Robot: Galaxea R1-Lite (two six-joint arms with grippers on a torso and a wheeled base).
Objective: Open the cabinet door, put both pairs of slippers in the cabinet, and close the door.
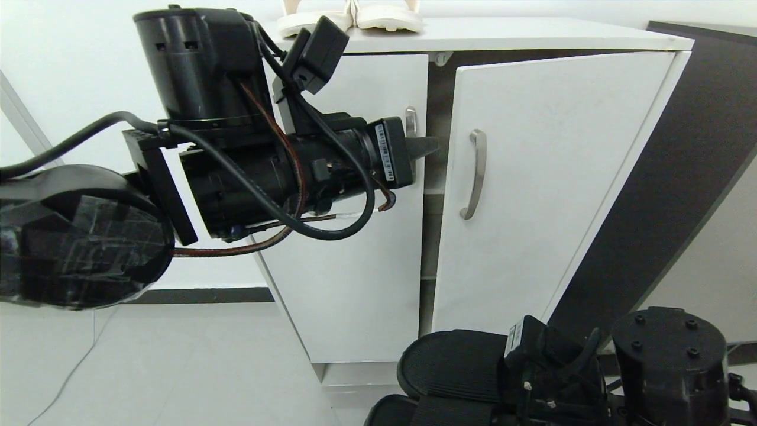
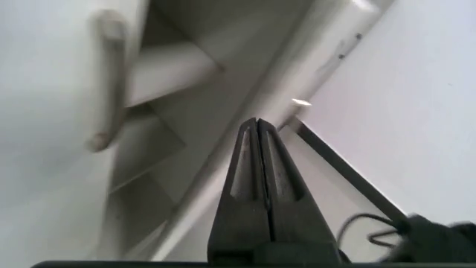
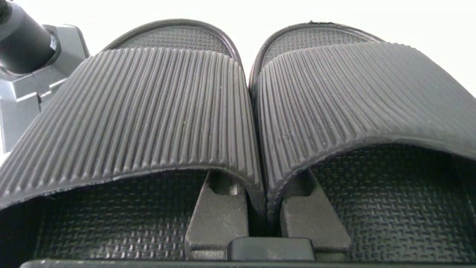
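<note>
The white cabinet (image 1: 532, 41) has its right door (image 1: 550, 177) ajar, leaving a dark gap with shelves inside. My left gripper (image 1: 430, 147) is shut and empty, its tip in that gap beside the left door's handle (image 1: 410, 120). In the left wrist view the shut fingers (image 2: 258, 138) point at the inner shelves (image 2: 167, 71), a door handle (image 2: 108, 82) beside them. A pair of white slippers (image 1: 355, 18) lies on the cabinet top. My right gripper (image 3: 262, 216) is shut on a pair of black slippers (image 3: 253, 112), one finger inside each; they sit low in front of the cabinet (image 1: 452, 364).
The left door (image 1: 355, 284) looks closed. The right door's handle (image 1: 475, 174) faces me. A white wall and pale floor (image 1: 177, 367) lie to the left, and a dark wall panel (image 1: 680, 195) stands right of the cabinet.
</note>
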